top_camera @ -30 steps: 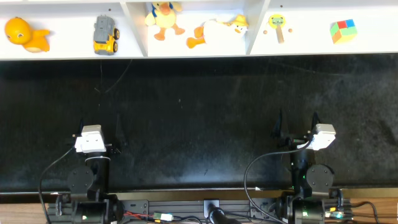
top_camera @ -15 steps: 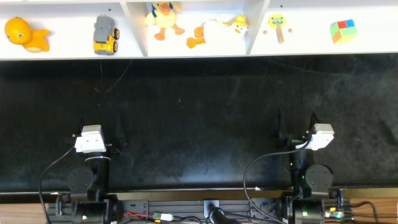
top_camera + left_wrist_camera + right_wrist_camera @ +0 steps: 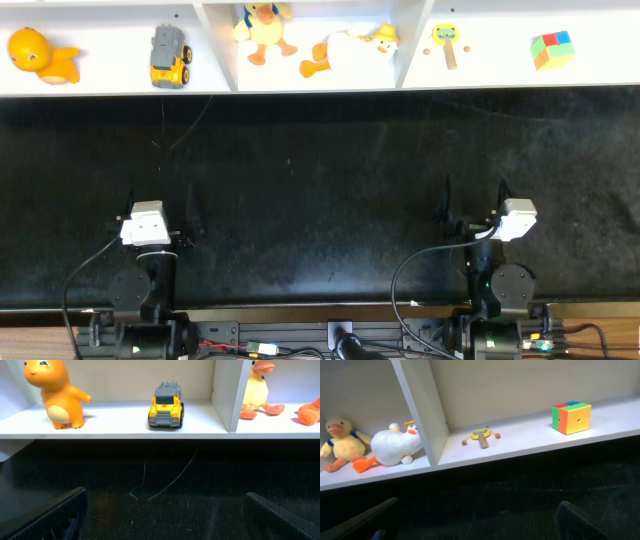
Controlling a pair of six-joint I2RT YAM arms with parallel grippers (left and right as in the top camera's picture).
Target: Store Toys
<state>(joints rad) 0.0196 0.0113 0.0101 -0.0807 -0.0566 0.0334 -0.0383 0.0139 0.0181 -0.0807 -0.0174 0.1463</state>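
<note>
Now the left pincer (image 3: 162, 198) sits wide open with nothing in it, and the right pincer (image 3: 475, 196) is the same. Well apart from them, the toys are in the white shelf (image 3: 300, 85): an orange toy animal (image 3: 40, 55), a yellow truck (image 3: 170, 55), two plush ducks (image 3: 263, 30), a little rattle (image 3: 445, 40) and a colour cube (image 3: 551, 48). I think the job looks done. A clumsy reach could bump the truck, and its wheels might roll it off. The black bench (image 3: 320, 170) is scratched.
</note>
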